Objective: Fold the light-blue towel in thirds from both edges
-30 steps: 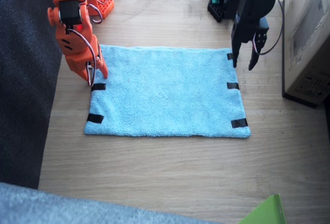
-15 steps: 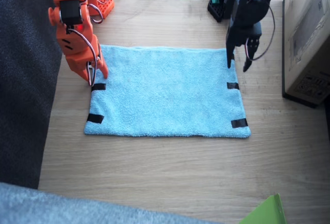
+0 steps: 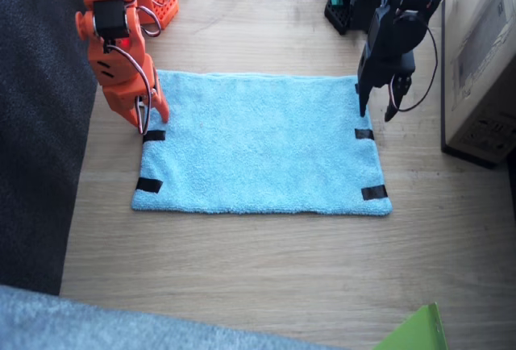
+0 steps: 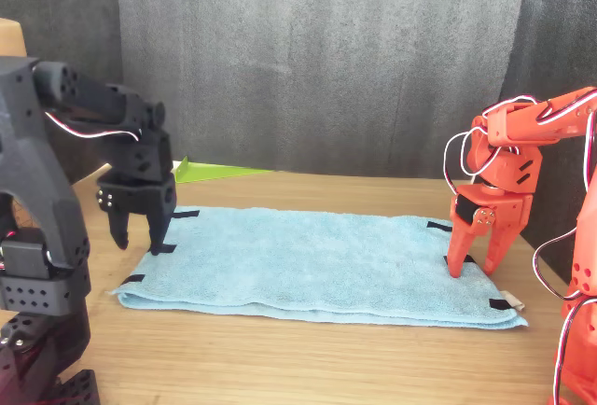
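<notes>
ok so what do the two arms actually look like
The right arm is bright orange plastic, blocky, with thin red and white wires looping along it. The left arm is black, same blocky build, with a black cable hanging beside it and similar thin wires near its gripper.

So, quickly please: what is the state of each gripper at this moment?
Left gripper: open, poised at the light-blue towel's short edge, holding nothing.
Right gripper: tips down on the opposite edge; open or closed cannot be told.

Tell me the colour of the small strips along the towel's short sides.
Black tape strips on the light-blue towel; clearest in the fixed view.
</notes>
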{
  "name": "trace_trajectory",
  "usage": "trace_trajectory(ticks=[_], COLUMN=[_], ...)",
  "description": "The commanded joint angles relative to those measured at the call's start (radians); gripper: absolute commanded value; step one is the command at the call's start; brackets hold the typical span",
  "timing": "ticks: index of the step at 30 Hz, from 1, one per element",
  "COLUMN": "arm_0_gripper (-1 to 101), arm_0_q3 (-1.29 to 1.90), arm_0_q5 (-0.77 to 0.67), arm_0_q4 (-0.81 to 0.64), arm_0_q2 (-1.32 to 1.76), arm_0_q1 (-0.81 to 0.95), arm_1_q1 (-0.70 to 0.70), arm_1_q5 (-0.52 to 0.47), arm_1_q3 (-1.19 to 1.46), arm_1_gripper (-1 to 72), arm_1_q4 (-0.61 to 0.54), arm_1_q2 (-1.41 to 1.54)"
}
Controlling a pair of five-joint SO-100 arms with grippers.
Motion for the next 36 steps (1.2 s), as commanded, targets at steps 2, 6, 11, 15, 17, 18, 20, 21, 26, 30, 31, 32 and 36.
trace_trajectory(ticks=[2, 6, 11, 15, 17, 18, 20, 21, 26, 30, 31, 32, 36], arm_0_gripper=[28, 27, 27, 27, 27, 27, 26, 26, 26, 26, 26, 26, 26], arm_0_q3=[-0.057, -0.104, -0.152, -0.173, -0.189, -0.195, -0.201, -0.204, -0.215, -0.235, -0.239, -0.242, -0.25], arm_0_q5=[0.012, 0.014, 0.015, 0.018, 0.02, 0.02, 0.023, 0.021, 0.026, 0.026, 0.026, 0.026, 0.018], arm_0_q4=[0.034, 0.063, 0.095, 0.115, 0.13, 0.135, 0.146, 0.149, 0.169, 0.184, 0.187, 0.187, 0.184], arm_0_q2=[-0.018, -0.074, -0.124, -0.15, -0.169, -0.176, -0.187, -0.19, -0.21, -0.235, -0.239, -0.241, -0.241], arm_0_q1=[0.023, 0.025, 0.026, 0.023, 0.02, 0.02, 0.015, 0.015, 0.005, 0.003, 0.003, 0.003, 0.0], arm_1_q1=[0.041, 0.044, 0.043, 0.04, 0.04, 0.04, 0.041, 0.041, 0.041, 0.046, 0.046, 0.046, 0.046], arm_1_q5=[0.014, 0.015, 0.012, 0.009, 0.008, 0.008, 0.006, 0.006, 0.005, 0.006, 0.006, 0.006, 0.006], arm_1_q3=[0.011, 0.011, 0.014, 0.014, 0.014, 0.014, 0.014, 0.014, 0.014, 0.014, 0.014, 0.015, 0.018], arm_1_gripper=[28.0, 28.0, 28.0, 28.0, 28.1, 28.1, 28.2, 28.2, 28.2, 28.1, 28.0, 28.0, 28.0], arm_1_q4=[-0.002, -0.002, 0.002, 0.0, -0.005, -0.005, -0.006, -0.006, -0.006, -0.003, -0.002, -0.002, 0.0], arm_1_q2=[-0.003, -0.003, 0.002, 0.0, -0.003, -0.006, -0.008, -0.008, -0.008, -0.009, -0.008, -0.008, -0.005])
